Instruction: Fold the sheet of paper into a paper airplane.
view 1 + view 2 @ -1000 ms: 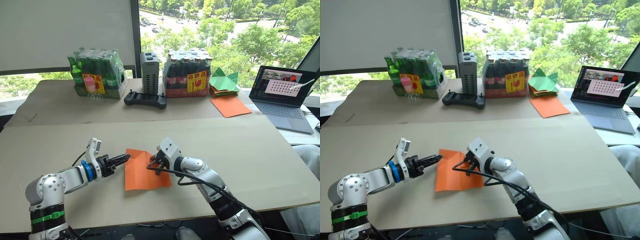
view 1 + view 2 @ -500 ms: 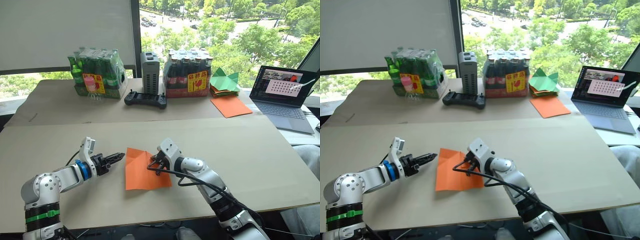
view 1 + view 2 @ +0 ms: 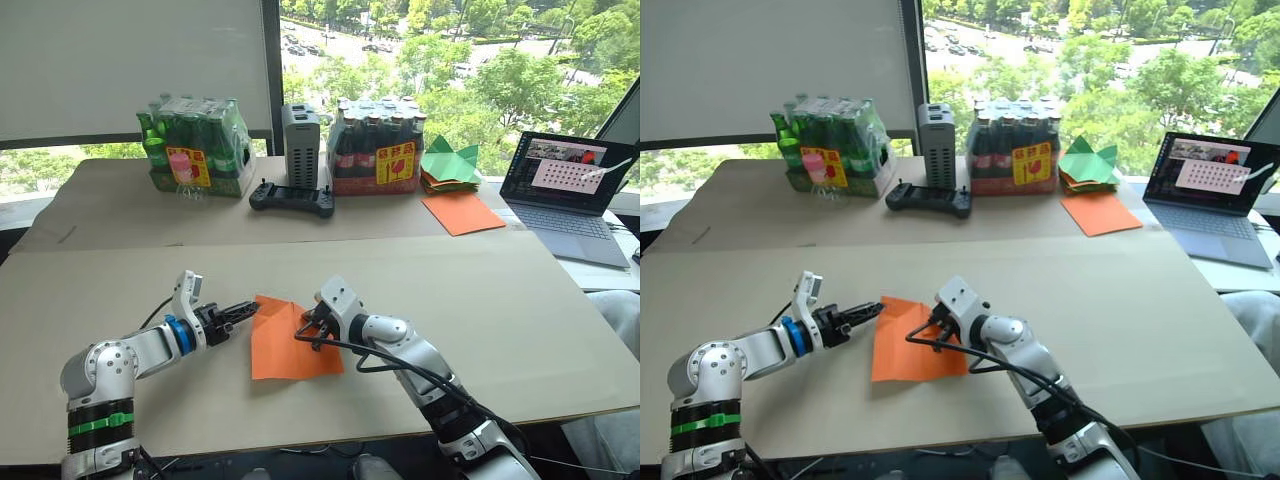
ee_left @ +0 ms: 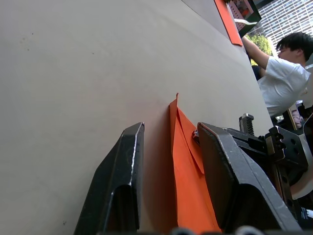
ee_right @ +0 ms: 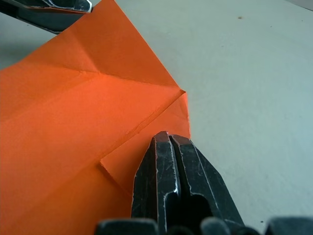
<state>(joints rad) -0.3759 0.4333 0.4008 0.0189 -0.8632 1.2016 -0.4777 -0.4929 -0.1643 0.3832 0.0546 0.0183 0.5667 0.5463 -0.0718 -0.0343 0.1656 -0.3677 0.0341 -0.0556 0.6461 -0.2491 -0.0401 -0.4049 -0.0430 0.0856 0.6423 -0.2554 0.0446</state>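
Observation:
The sheet of paper (image 3: 290, 338), bright orange with crease lines and a folded-over corner, lies flat on the near table. My left gripper (image 3: 248, 309) is open at the sheet's far left corner. In the left wrist view the sheet's raised edge (image 4: 188, 181) stands between the two fingers, closer to one of them. My right gripper (image 3: 306, 327) is shut, its tips pressing down on the small folded flap (image 5: 146, 147) at the sheet's right side, near the corner.
At the back stand a pack of green bottles (image 3: 195, 147), a grey box (image 3: 300, 146), a pack of dark bottles (image 3: 375, 147) and a black controller (image 3: 290, 198). Green paper pieces (image 3: 447, 163), a smooth orange sheet (image 3: 461, 212) and a laptop (image 3: 565, 190) lie far right. A person (image 4: 283, 73) sits beyond.
My left gripper drew back to the left a little, then came forward again to the sheet's far left corner. The right gripper and the sheet have stayed put.

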